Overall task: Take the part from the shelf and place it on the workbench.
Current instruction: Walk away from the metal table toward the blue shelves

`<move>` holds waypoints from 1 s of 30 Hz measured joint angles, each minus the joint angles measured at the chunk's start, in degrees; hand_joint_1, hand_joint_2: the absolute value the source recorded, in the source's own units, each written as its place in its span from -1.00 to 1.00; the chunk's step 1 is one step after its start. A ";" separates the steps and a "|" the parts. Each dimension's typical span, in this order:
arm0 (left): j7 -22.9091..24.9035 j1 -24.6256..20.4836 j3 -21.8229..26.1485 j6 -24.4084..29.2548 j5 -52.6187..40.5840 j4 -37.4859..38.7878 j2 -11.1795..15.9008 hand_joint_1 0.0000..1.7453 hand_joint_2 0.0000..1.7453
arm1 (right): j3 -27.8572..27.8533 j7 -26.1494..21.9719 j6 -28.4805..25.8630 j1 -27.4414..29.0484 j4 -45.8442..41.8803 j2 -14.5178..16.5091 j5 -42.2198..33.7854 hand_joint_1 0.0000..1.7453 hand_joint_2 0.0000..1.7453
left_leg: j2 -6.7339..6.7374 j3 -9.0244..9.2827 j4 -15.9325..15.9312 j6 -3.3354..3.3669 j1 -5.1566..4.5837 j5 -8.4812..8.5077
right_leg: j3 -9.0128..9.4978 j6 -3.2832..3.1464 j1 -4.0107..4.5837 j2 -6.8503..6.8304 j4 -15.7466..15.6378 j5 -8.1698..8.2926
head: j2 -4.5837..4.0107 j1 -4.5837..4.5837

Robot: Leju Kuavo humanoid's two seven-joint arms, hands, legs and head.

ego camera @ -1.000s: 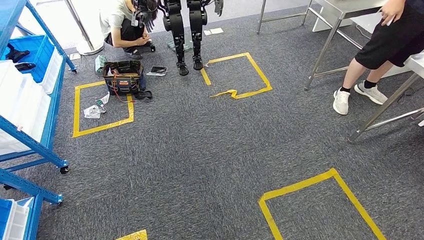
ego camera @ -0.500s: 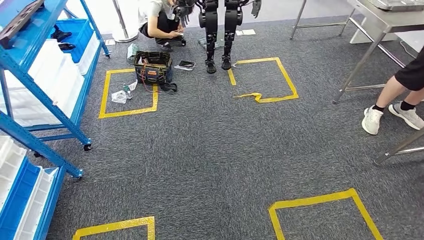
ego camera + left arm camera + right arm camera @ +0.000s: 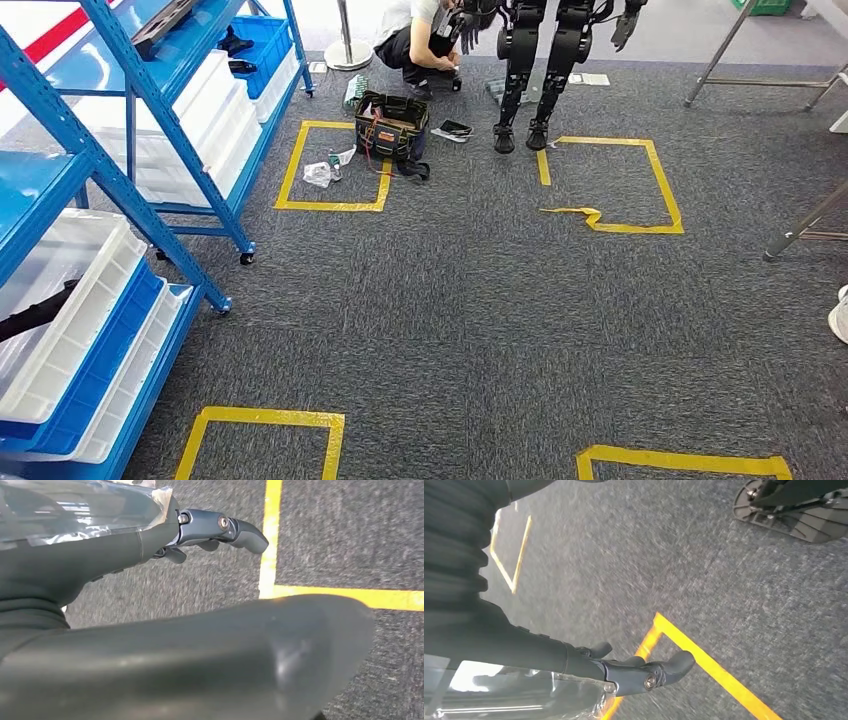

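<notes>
Head view looks down on grey carpet with the blue shelf [image 3: 150, 95] rising along one side, and that shelf is the landmark for all else. Its tiers carry white bins [image 3: 60, 300] in blue trays; a dark part [image 3: 235, 42] lies in a blue bin on a far tier, another dark piece [image 3: 35, 312] pokes from the nearest white bin, and which of them the task means I cannot tell. Beside the shelf's far foot a yellow tape square [image 3: 335, 165] holds a black tool bag [image 3: 390, 125]; beyond it a person [image 3: 420, 40] crouches next to a second black robot [image 3: 540, 60]. Well away from the shelf stand metal table legs [image 3: 800, 225], likely the workbench. Left wrist view shows the left hand [image 3: 220, 527] hanging over the carpet, fingers loosely extended and holding nothing; right wrist view shows the right hand [image 3: 644, 672] likewise slack and empty above yellow tape. By my judgement the approach is the step in hand: nothing has been picked. Next the robot needs to square up close to the shelf, settle on the part, and raise an arm to a tier within reach.
</notes>
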 joint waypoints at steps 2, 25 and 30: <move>0.09 0.22 0.00 0.11 -0.04 0.00 -0.01 -1.00 -1.00 | 0.00 0.02 0.00 -0.12 0.01 0.04 0.01 -1.00 0.50 | -0.39 -0.38 -0.09 -0.64 0.20 0.20 | 0.15 -0.95 0.13 -1.22 -0.08 0.36 | 0.00 -0.16; -0.09 0.20 -0.01 0.73 -0.05 0.02 -0.21 -1.00 -1.00 | -0.02 0.05 -0.37 -0.43 0.05 -0.09 0.26 -1.00 -1.00 | 8.01 0.98 0.15 -0.10 -0.84 -1.32 | -0.02 -2.24 1.16 -6.25 -0.33 0.48 | 0.00 -0.74; -0.25 0.20 -0.02 0.73 -0.07 0.02 -0.20 -1.00 -1.00 | -0.02 0.05 -0.37 -0.41 0.05 -0.07 0.20 -1.00 -1.00 | 8.00 0.95 0.18 -0.01 -0.82 -1.27 | 0.04 -2.13 1.16 -6.25 -0.36 0.55 | 0.00 -0.76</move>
